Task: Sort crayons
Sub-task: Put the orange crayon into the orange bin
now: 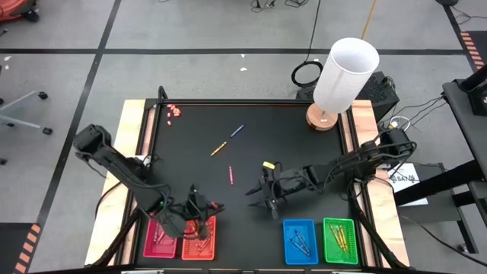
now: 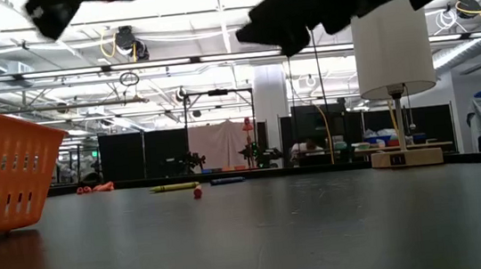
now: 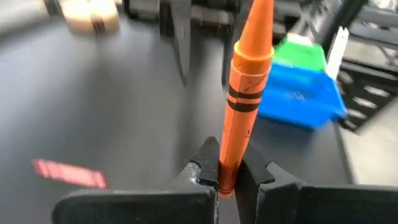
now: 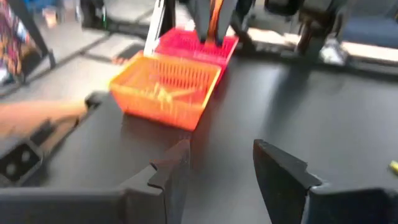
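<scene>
The left gripper (image 3: 227, 177), above the orange tray (image 1: 202, 237) by the table's near edge, is clenched on an orange crayon (image 3: 244, 93) by its blunt end; the stick stands lengthwise out past the fingertips, tip pointing away from them. The right gripper (image 4: 221, 168), over mid-table, has its fingers apart, nothing between them. Loose crayons (image 1: 230, 174) lie toward the table's middle.

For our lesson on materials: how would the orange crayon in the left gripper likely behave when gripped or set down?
Probably stiff: the orange crayon stands straight though the left gripper pinches only its lower end. Its round body would likely roll on the flat table. Thin and waxy-looking, it may snap under a hard squeeze.
</scene>
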Motion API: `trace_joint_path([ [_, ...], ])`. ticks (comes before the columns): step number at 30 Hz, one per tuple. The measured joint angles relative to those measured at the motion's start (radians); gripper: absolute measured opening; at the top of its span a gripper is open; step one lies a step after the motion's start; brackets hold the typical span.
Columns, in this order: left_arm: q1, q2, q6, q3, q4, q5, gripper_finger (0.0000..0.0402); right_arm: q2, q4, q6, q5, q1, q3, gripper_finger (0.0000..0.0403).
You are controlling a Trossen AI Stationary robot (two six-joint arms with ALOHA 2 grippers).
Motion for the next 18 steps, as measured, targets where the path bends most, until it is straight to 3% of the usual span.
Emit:
trace_joint_path([
  [8, -0.051, -0.025, -0.484, 0.000, -0.262, 0.289, 0.0016, 0.034, -0.021, -0.037, 0.000, 0.033, 0.000, 0.0160],
  [18, -0.123, -0.018, -0.783, 0.000, -0.345, 0.412, 0.0016, 0.099, 0.062, -0.055, 0.003, 0.048, 0.000, 0.0160],
])
